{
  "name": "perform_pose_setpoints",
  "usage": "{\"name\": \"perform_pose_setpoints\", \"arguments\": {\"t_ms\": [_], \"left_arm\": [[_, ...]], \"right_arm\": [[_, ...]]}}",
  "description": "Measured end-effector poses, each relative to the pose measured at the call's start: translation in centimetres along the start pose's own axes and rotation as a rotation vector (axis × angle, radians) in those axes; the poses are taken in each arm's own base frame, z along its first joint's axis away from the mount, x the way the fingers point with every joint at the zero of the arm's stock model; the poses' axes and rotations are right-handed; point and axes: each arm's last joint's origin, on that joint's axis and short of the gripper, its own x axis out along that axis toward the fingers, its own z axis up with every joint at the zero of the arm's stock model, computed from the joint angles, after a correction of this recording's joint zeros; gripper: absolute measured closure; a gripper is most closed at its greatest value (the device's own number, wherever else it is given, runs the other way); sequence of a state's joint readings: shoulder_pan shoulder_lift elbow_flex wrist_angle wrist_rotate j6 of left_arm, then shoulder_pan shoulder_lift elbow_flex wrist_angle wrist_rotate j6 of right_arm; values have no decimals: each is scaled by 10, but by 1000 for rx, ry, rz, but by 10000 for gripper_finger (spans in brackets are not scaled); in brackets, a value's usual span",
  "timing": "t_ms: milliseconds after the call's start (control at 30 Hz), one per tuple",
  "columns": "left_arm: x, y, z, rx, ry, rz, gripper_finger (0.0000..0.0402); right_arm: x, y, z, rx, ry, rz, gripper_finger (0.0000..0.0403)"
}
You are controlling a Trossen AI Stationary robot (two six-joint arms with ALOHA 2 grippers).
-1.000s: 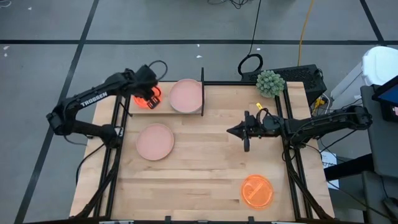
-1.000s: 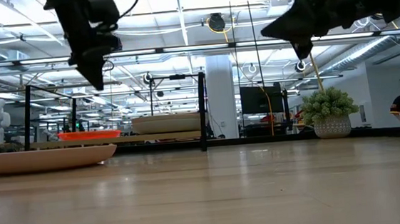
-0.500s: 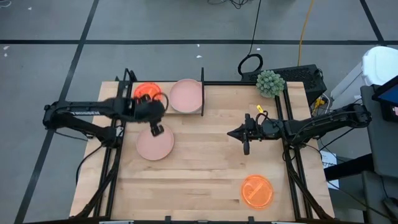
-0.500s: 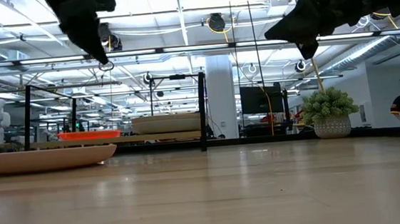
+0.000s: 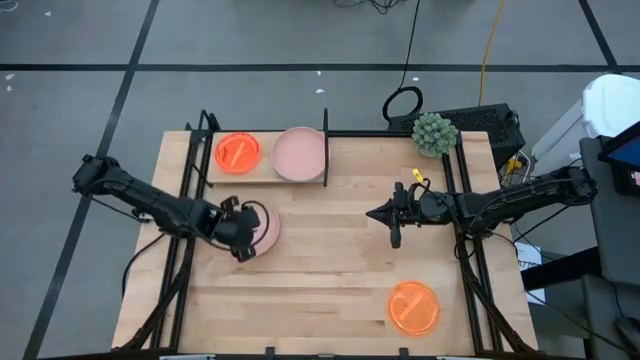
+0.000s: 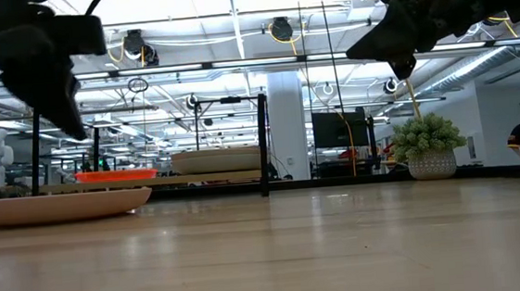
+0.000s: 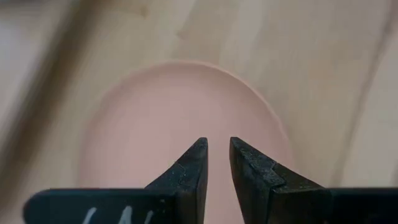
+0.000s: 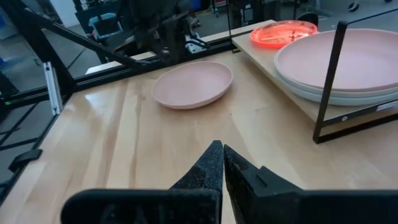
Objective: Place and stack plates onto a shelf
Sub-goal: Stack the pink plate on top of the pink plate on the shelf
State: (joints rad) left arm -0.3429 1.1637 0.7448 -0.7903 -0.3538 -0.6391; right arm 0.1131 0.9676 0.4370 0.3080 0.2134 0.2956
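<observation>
L gripper [image 7: 216,163] had come off the shelf [image 5: 262,173] and swung back to hover just above the loose pale-pink plate [image 5: 262,226] on the tabletop [image 5: 330,290]. A sec earlier it sat over the neon orange plate [image 5: 237,152] at the shelf's far-left end; that plate was now left there by itself, w/ nothing holding it. So that placement looked done, and the arm was lining up for the next pick.

L fingers [image 7: 186,174] stood only slightly apart, a narrow slot between them, nothing gripped. Pink plate lay directly below and ahead of the tips, not yet touched as far as the wrist view showed. To take its rim the jaws would prob need to widen and drop at the edge nearest the hand.

Beyond the L hand, on the shelf: orange plate, then the pale-pink stack [image 5: 299,154] against the black post [image 5: 325,148], at least 2 plates deep per the R wrist view.

R gripper [image 8: 219,163] was closed and empty, parked mid-air well off to the side, unchanged over the last sec. Second orange plate [image 5: 412,306] sat on the table nearer the R hand, untouched.

Judgement: 2 plates on the table left to shelve; pink one next.
</observation>
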Motion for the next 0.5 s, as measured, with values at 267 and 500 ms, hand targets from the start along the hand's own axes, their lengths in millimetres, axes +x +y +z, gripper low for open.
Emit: {"name": "perform_pose_setpoints", "arguments": {"t_ms": [267,500], "left_arm": [[19,-14,-21,14,-57,-127,211],[23,-23,-40,99,-58,-164,185]], "right_arm": [[0,-2,1,-31,-3,-10,403],[1,-3,1,-42,-3,-15,403]]}}
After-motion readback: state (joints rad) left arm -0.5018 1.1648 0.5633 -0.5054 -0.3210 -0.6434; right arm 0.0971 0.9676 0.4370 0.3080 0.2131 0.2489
